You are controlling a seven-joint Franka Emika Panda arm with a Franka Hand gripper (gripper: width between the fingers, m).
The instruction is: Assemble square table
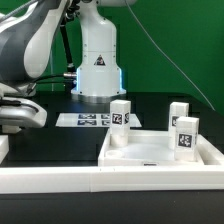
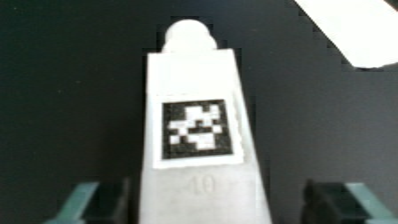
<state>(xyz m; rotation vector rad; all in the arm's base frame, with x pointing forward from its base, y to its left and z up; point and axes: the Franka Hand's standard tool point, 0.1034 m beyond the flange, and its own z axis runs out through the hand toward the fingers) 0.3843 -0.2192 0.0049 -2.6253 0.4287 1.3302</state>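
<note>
The white square tabletop [image 1: 160, 157] lies with its raised rim up at the exterior view's right. Three white tagged legs [image 1: 120, 122] [image 1: 178, 114] [image 1: 186, 136] stand upright on it. Another white leg [image 2: 199, 120] lies flat on the black table, its tag facing up, in the wrist view. My gripper [image 2: 214, 205] straddles that leg's near end. Dark gaps show between the leg and both fingers [image 2: 84, 205], so the jaws are open and not touching it. In the exterior view the arm hangs low at the left edge and hides this leg.
The marker board [image 1: 92, 120] lies flat before the robot's white base [image 1: 98, 65]. A long white rail [image 1: 60, 182] runs along the front. A white shape [image 2: 356, 30] shows beyond the lying leg in the wrist view.
</note>
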